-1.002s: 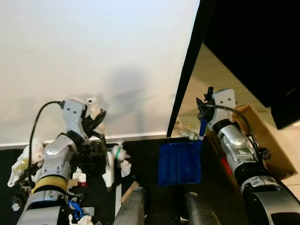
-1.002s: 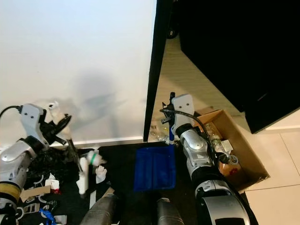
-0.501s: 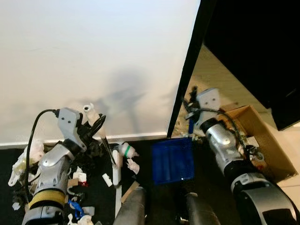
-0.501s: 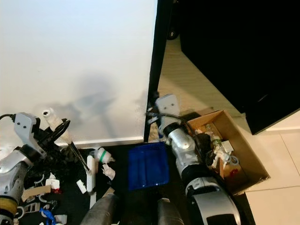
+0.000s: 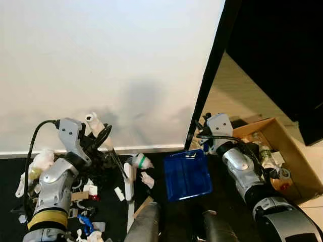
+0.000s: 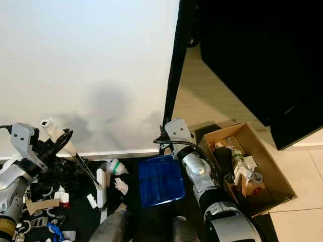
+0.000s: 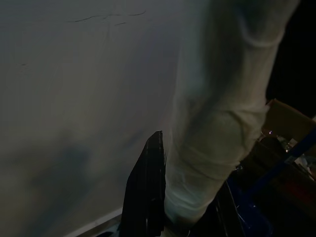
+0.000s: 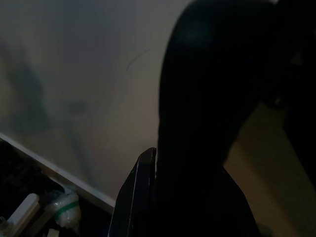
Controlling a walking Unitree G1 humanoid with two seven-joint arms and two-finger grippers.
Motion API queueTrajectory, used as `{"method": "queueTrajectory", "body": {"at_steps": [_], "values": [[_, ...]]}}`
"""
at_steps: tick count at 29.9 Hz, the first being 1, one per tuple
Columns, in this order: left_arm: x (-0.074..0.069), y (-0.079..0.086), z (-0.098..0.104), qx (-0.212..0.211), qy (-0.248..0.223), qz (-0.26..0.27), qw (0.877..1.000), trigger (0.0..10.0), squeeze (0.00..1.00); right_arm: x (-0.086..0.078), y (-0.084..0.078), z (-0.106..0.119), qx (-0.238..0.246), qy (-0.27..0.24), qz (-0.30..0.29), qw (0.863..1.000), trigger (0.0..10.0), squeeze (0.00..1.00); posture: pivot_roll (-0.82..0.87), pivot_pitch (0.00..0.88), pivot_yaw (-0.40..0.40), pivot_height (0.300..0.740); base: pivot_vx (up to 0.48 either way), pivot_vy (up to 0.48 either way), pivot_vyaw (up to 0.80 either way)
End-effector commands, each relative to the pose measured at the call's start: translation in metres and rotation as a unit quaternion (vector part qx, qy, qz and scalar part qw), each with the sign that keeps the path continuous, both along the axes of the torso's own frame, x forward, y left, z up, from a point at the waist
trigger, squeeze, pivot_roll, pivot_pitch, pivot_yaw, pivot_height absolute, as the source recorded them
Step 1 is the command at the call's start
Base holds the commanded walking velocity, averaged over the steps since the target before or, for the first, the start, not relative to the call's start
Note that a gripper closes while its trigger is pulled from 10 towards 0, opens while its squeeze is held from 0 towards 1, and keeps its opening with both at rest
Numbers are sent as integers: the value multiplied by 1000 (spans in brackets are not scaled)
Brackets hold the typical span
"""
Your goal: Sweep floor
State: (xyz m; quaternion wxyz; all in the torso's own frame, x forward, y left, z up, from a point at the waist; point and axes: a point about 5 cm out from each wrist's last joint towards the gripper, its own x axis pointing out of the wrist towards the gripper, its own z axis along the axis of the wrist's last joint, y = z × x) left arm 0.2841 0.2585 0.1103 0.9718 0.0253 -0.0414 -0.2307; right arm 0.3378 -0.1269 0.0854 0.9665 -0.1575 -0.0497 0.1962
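My left gripper (image 5: 103, 137) is shut on the white handle (image 5: 96, 126) of a brush. Its long white head (image 5: 128, 180) rests on the black floor among litter. In the left wrist view the pale handle (image 7: 217, 118) runs beside one black finger (image 7: 148, 197). A blue dustpan (image 5: 187, 174) lies flat on the floor just right of the brush. My right gripper (image 5: 206, 137) is shut on its dark handle at the far edge; the right wrist view shows that handle (image 8: 207, 98) as a dark mass. Litter includes a green-banded white piece (image 5: 140, 161) between brush and pan.
Several white, red and blue scraps (image 5: 83, 194) crowd the black floor at left. A white wall (image 5: 111, 60) stands close ahead, with a black door frame (image 5: 212, 75) to its right. An open cardboard box (image 5: 295, 154) of rubbish sits at far right. My legs (image 5: 144, 224) show at the bottom.
My right arm has lowered and swung left, laying the dustpan closer to the litter. The brush head has shifted right toward the pan. The camera has also shifted a little.
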Motion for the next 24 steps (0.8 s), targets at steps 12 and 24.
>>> {"method": "queueTrajectory", "body": {"at_steps": [12,24], "values": [[-8,42,7,92,7,42,995,10000,0,-14,-8,-27,-21,59,-8,998,10000,0,235,200,33,740,0,0,0],[22,35,0,58,45,72,995,10000,0,-5,-25,-19,48,76,-51,995,10000,0,167,286,29,740,0,0,0]]}}
